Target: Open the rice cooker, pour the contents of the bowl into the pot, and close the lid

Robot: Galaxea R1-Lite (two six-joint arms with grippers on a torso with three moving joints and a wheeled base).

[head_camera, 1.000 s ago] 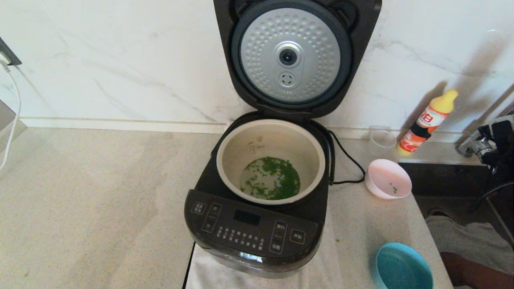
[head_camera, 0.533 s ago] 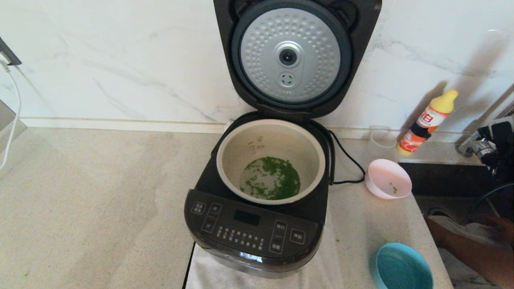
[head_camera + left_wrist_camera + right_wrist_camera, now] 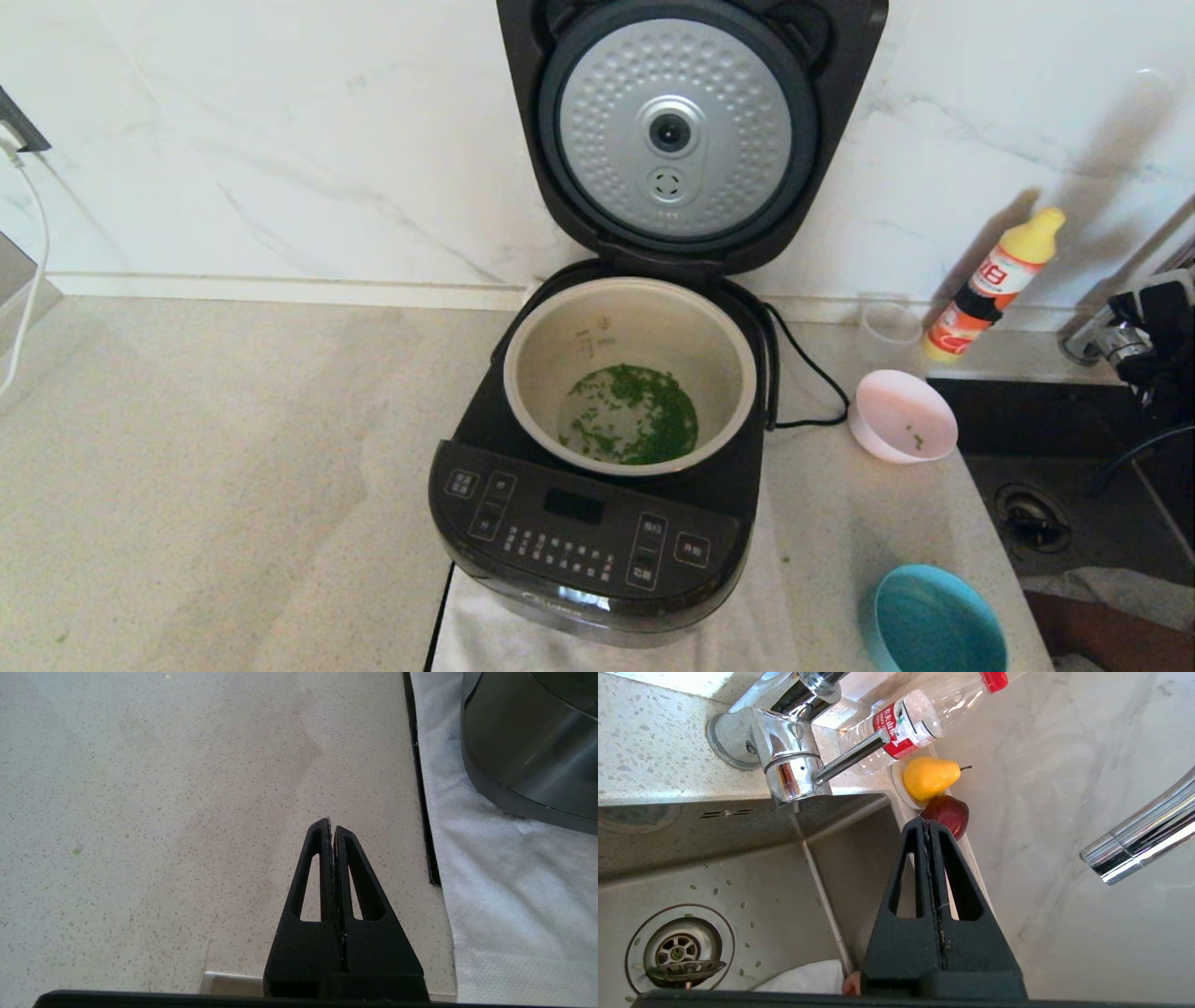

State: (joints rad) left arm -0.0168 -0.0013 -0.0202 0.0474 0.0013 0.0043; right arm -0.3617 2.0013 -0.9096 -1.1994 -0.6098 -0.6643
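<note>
On the speckled surface (image 3: 233, 448) in the head view, the cooker (image 3: 597, 523) stands with its lid (image 3: 686, 131) swung upright against the marble wall, the lid's upper edge cut off by the frame. Green bits (image 3: 635, 425) lie on the pot (image 3: 630, 373) floor; a few remain in the pink bowl (image 3: 904, 415), which sits just right of the cooker, near its cord (image 3: 808, 373). A blue bowl (image 3: 934, 621) is cut off at the bottom edge, and a yellow-capped bottle (image 3: 994, 285) leans by the wall. Dark gear at the far right edge is hard to make out. Neither claw can be picked out here. From the left wrist, the left claw (image 3: 331, 823) hovers pressed together above bare surface, beside a white cloth (image 3: 504, 882) under the cooker's base. From the right wrist, the right claw (image 3: 929, 823) is pressed together over the sink (image 3: 738, 882), showing a tap (image 3: 784, 760), drain (image 3: 679, 952), clear bottle (image 3: 920, 714), pear (image 3: 930, 777) and a half-hidden red fruit (image 3: 950, 812), the last three not visible from the head.
</note>
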